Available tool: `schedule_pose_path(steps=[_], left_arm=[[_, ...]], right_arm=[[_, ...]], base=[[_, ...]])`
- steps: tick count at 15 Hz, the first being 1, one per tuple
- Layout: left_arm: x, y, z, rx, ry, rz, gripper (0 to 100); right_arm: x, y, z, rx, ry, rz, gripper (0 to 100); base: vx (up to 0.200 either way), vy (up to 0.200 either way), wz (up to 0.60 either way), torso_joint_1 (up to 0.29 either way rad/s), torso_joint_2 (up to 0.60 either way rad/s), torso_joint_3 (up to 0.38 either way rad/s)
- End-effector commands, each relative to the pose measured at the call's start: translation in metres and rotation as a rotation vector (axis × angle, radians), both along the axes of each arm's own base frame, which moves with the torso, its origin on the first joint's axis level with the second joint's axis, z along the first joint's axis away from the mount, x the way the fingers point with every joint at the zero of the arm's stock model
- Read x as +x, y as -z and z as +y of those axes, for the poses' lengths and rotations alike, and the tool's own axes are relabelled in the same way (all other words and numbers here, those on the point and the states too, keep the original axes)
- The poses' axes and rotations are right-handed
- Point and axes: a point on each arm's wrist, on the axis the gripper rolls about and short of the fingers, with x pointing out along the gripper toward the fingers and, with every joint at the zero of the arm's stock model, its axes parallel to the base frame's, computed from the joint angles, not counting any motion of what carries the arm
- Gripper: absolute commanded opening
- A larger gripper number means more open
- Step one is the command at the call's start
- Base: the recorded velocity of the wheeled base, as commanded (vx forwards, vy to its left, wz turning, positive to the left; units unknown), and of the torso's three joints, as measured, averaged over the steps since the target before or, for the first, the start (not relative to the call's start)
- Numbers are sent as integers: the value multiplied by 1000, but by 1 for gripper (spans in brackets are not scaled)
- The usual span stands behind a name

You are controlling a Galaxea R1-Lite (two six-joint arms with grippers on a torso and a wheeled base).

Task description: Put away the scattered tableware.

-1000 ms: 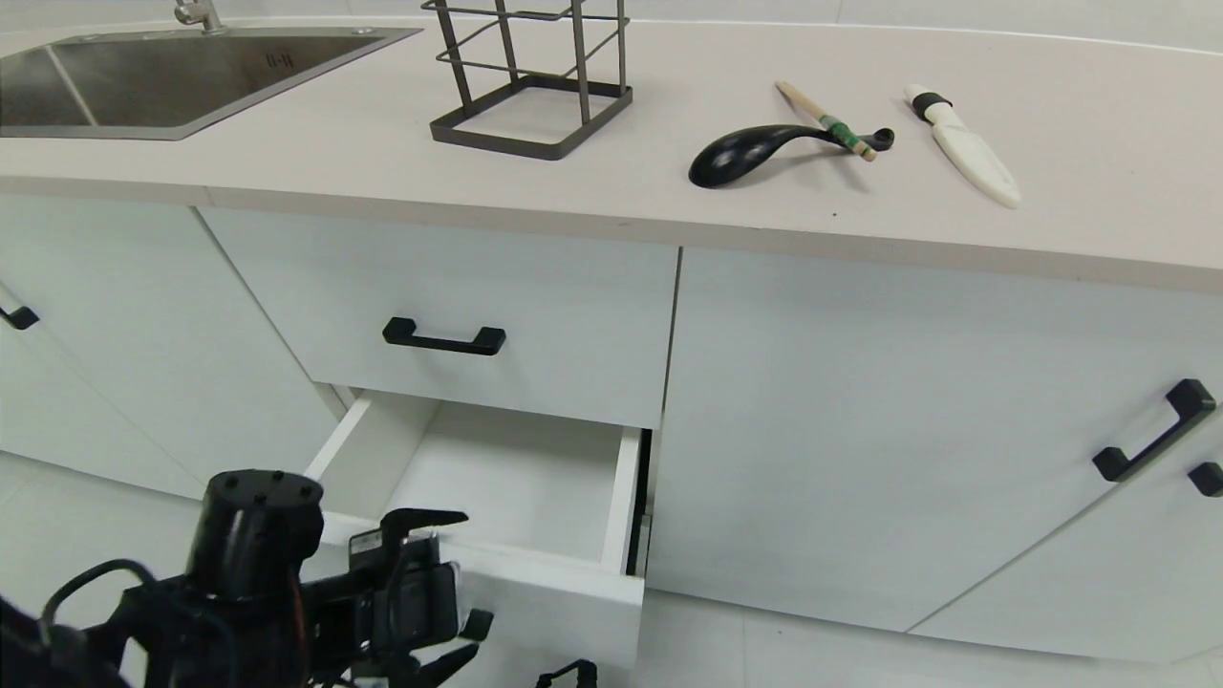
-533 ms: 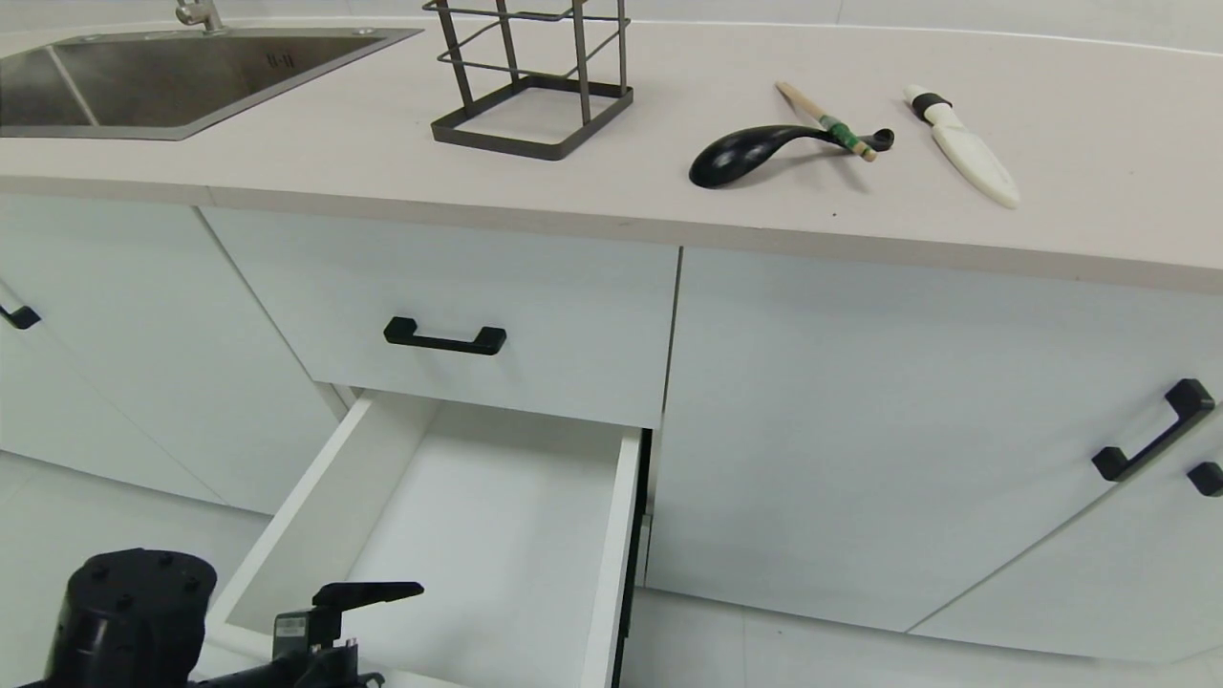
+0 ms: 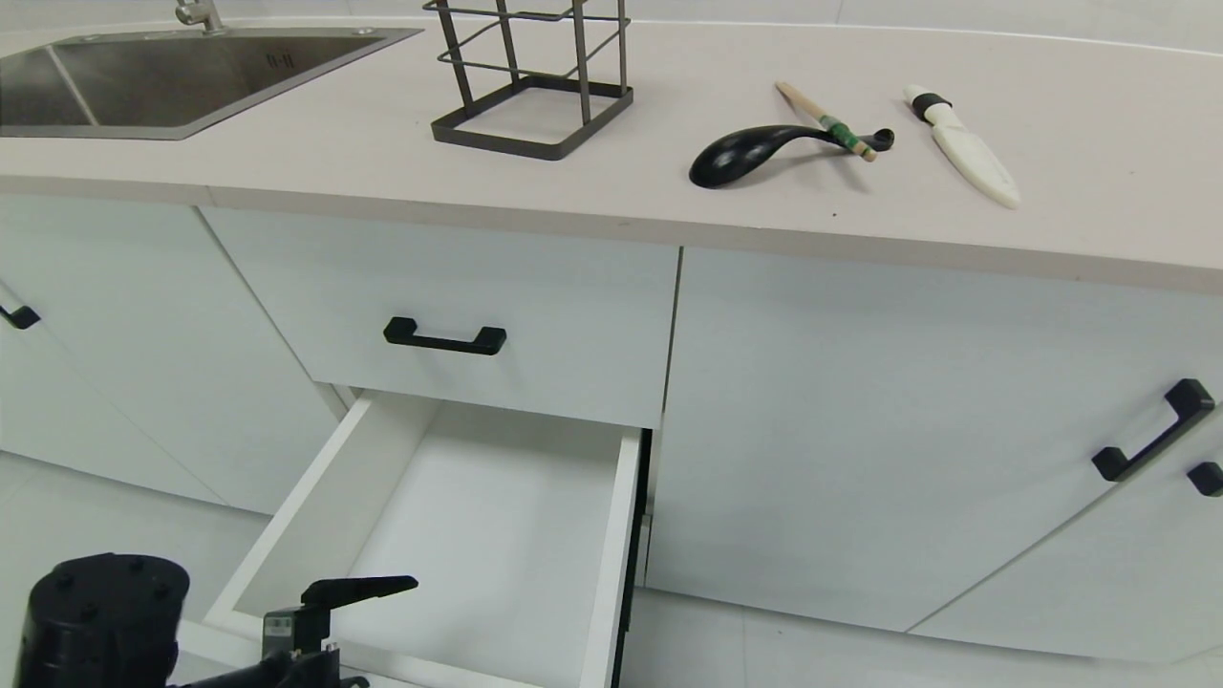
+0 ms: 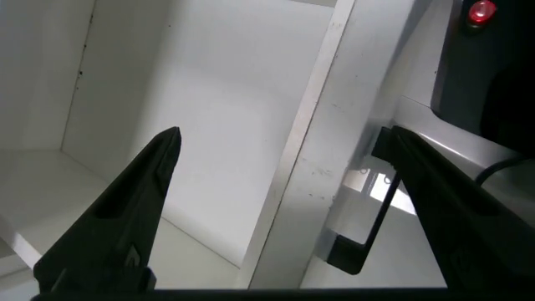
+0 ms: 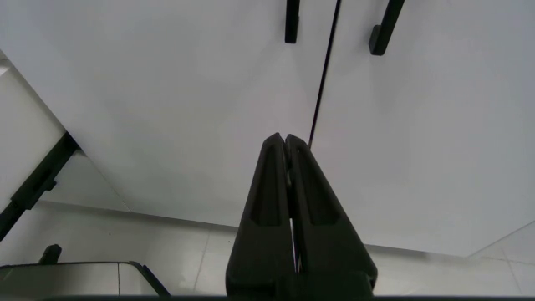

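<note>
Left gripper (image 4: 277,138) spread, straddling front panel of drawer (image 3: 618,516), which is standing open to receive tableware. Right gripper (image 5: 285,144) pressed together, idling. Spoon (image 3: 740,153), chopsticks (image 3: 826,119) and knife (image 3: 965,148) lying on countertop (image 3: 334,162), well above left gripper, awaiting stowing.

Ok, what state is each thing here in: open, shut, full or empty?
Lower drawer: pulled open, empty.
Upper drawer: closed.
Right cabinet door: closed.
Wire rack: upright on the countertop, empty.
Left gripper: open, straddling the lower drawer's front panel.
Right gripper: shut, holding nothing.
Black spoon: lying loose on the countertop.
Chopsticks: loose, crossing the spoon's handle.
White knife: loose on the countertop.
</note>
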Motion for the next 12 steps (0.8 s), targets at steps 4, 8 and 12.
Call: schedule_pose_path(steps=[4,8,12], left_arm=[[-14,-17,-7,-79,88,-83,100],[-15,-62,-8,-279,11,-217,100],[-12,-103,1,-456,-287,-216,100]], right_arm=[[0,0,0,0,0,2,0],[0,0,0,0,1,2,0],[0,0,0,0,0,2,0]], base=[[0,0,0,0,0,0],[0,0,0,0,0,0],[0,0,0,0,0,0]])
